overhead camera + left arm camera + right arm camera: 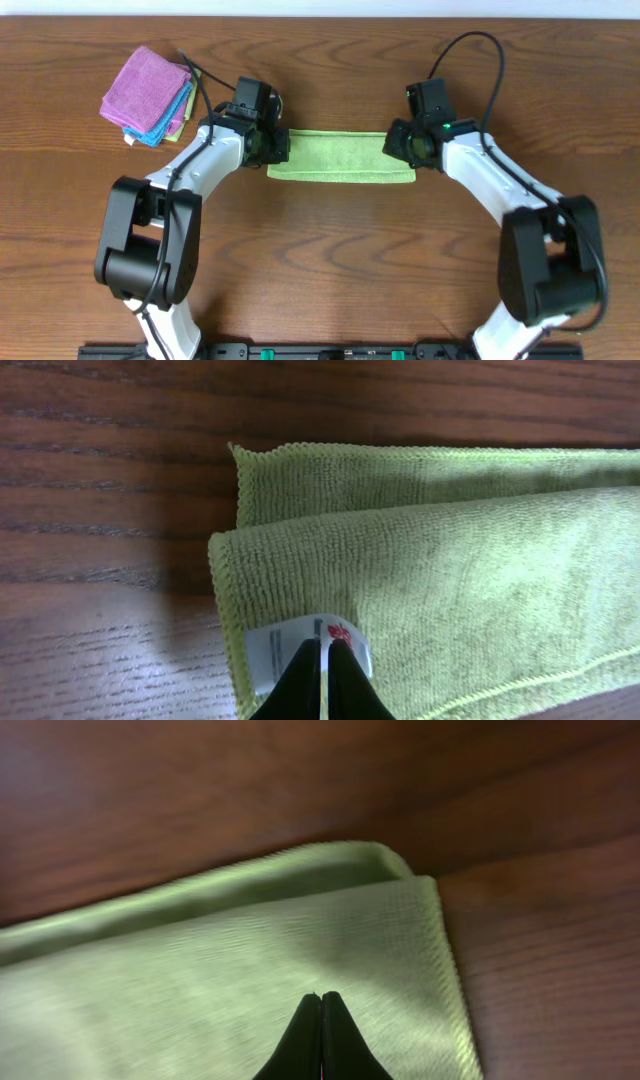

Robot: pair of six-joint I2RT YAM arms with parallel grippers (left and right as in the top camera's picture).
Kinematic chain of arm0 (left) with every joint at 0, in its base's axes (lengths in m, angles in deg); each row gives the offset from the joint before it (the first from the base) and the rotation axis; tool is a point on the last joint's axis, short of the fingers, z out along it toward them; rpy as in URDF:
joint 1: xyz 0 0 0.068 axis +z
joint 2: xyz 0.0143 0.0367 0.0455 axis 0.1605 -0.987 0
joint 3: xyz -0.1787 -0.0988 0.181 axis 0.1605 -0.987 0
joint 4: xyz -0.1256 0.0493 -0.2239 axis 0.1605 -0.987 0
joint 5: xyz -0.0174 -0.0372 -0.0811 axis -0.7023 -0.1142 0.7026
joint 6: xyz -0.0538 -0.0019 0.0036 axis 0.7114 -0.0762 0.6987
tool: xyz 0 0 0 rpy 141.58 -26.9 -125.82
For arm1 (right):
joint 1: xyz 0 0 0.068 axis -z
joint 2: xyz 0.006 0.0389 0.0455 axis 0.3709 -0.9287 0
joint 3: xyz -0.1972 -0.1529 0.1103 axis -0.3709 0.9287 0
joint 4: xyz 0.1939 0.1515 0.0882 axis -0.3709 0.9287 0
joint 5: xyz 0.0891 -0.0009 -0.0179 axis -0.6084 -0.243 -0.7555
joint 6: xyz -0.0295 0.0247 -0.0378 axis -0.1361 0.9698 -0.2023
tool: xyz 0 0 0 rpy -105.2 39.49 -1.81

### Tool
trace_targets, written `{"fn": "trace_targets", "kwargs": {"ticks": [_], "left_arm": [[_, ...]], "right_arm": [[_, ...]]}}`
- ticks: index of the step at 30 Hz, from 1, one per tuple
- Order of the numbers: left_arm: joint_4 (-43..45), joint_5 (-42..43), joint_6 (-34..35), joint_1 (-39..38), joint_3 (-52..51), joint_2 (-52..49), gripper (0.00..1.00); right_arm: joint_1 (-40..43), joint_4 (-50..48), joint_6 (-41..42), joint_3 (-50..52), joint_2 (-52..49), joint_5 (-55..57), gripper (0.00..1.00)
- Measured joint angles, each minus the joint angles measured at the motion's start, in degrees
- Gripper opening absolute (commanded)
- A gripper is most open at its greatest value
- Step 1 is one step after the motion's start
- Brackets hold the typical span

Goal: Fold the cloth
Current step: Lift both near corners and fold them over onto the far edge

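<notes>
Overhead view: the cloth (340,156) lies as a long, narrow strip across the middle of the table (330,270), running left to right. The left gripper (268,143) is at its left end and the right gripper (402,143) at its right end. A purple cloth (145,82) sits on a blue cloth (162,124) at the far left, well apart from the work. Finger state cannot be read from this height. Left wrist view: the fingers (300,685) are pressed together, with their tips moving above the white tag (272,652) at the left edge of the upper layer. Whether any fabric is nipped between them cannot be determined. The upper layer sits short of the lower one, so a band of the lower layer shows along the far edge, and its left end is also offset. Right wrist view: this picture is soft. The fingers (340,1045) are likewise pressed together over the cloth's right end, whose far corner curls up slightly. Contact or a pinch cannot be confirmed here either. Risks, as judged: any sideways travel by closed tips resting on the pile would drag the top layer and worsen the offset. A lift with tag or fabric caught would peel the fold open. Uneven motion between the two ends would skew the strip. A further fold taken now would carry the misaligned edges into the finished shape.
</notes>
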Motion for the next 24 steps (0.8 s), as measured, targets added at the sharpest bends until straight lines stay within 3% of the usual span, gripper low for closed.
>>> {"fn": "trace_targets", "kwargs": {"ticks": [4,15,24], "left_arm": [[0.1,0.2,0.2,-0.1,0.0,-0.5,0.06],[-7.2,0.5,0.2,-1.2,0.0,-2.3,0.06],[-7.4,0.5,0.2,-1.3,0.1,-2.3,0.06]], "right_arm": [[0.0,0.1,0.4,-0.2,-4.3,0.6,0.02],[-0.2,10.1,0.8,-2.2,-4.6,0.3,0.01],[0.1,14.9,0.6,-3.1,-4.0,-1.9,0.02]]}}
